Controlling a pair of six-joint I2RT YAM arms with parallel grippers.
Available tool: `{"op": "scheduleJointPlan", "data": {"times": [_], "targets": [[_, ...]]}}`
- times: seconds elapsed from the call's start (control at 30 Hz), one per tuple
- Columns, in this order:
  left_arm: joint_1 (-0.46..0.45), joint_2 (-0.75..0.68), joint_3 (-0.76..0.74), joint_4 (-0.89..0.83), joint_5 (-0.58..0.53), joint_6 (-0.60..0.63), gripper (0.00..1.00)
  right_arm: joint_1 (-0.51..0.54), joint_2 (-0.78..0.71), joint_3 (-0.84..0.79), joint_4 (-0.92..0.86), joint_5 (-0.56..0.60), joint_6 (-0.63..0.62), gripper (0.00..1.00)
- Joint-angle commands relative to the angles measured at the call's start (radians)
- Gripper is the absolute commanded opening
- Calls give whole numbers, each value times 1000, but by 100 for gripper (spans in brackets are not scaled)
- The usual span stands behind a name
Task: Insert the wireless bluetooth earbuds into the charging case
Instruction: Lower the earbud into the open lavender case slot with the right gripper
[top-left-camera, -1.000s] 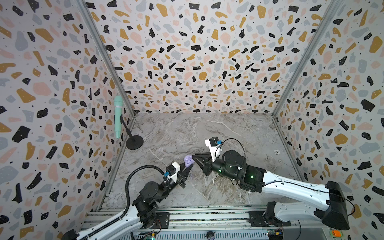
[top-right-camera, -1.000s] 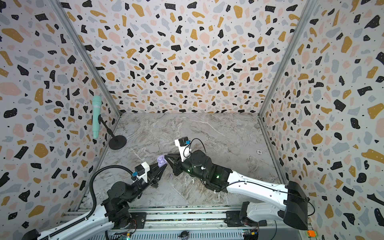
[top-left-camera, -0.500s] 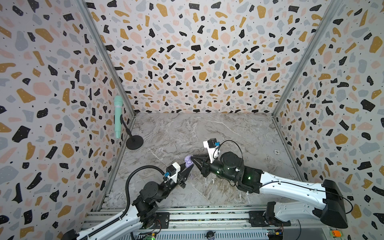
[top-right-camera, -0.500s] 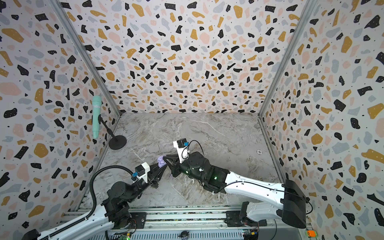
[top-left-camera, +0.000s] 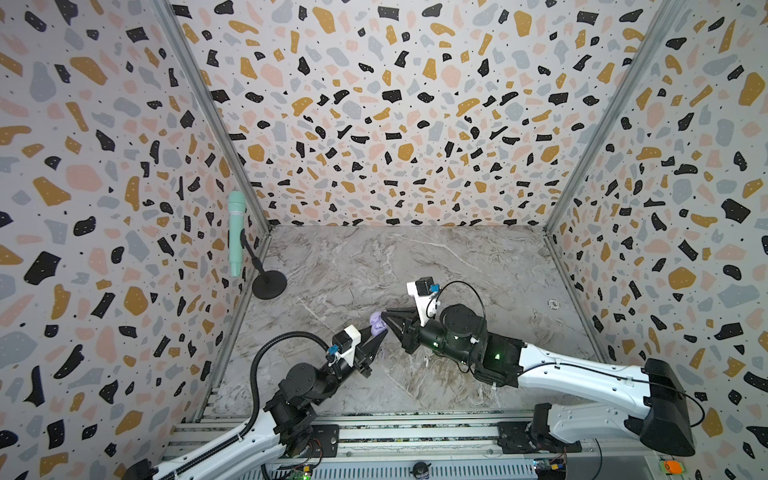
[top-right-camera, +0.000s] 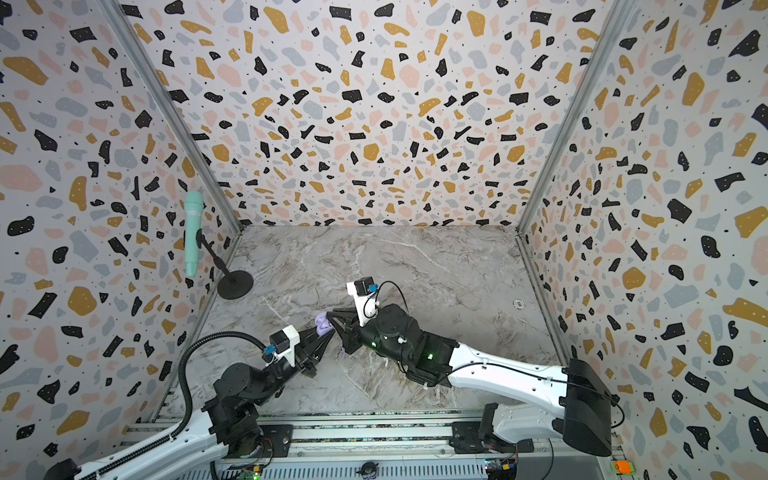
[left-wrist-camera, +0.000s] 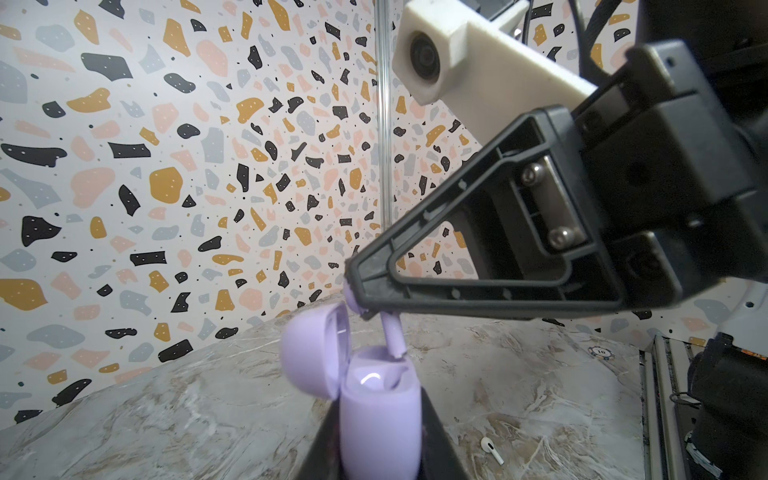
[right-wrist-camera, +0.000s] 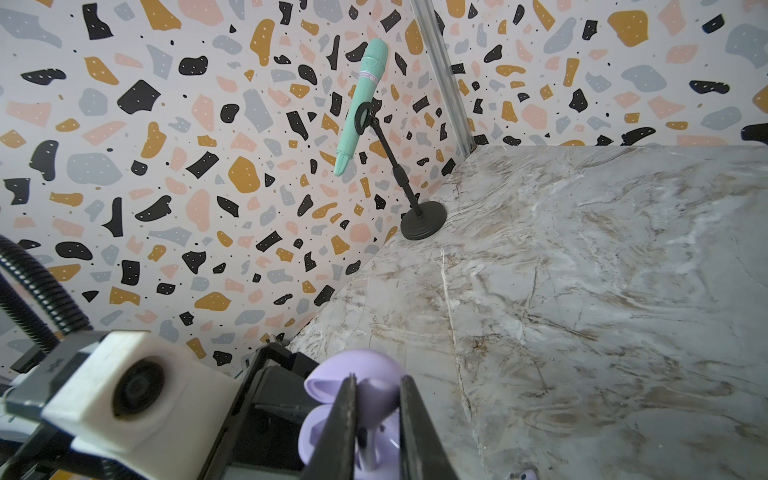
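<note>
My left gripper (top-left-camera: 379, 335) (top-right-camera: 326, 335) is shut on a lavender charging case (left-wrist-camera: 378, 419) and holds it upright above the table, its lid (left-wrist-camera: 311, 353) swung open. My right gripper (top-left-camera: 386, 316) (right-wrist-camera: 376, 380) is shut on a lavender earbud (left-wrist-camera: 392, 336) (right-wrist-camera: 376, 399), just above the case. The stem points down, its tip at the case's mouth. A white earbud (left-wrist-camera: 491, 449) (top-left-camera: 427, 360) lies loose on the marble table. Another lavender earbud (right-wrist-camera: 524, 475) lies on the table at the edge of the right wrist view.
A mint-green microphone (top-left-camera: 236, 232) (top-right-camera: 193, 232) on a black stand (top-left-camera: 269, 284) stands at the back left by the wall. A small round token (top-left-camera: 554, 304) (left-wrist-camera: 601, 351) lies near the right wall. Patterned walls close in three sides.
My right arm has shifted a little to the left with the lavender earbud, closer over the case. The left arm and the case have stayed put.
</note>
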Motion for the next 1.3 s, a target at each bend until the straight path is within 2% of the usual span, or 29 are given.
{"op": "scheduleJointPlan", "data": {"times": [0.0,0.53,1.27], "targets": [[-3,-14,-8,73,4,17,0,12,3,-3,25,13,-3,15],[-4,-25,-10,74,-7,20,0,24,4,-34,46,10,17,15],[-4,-25,-8,74,-10,26,0,30,0,-34,30,22,23,28]]}}
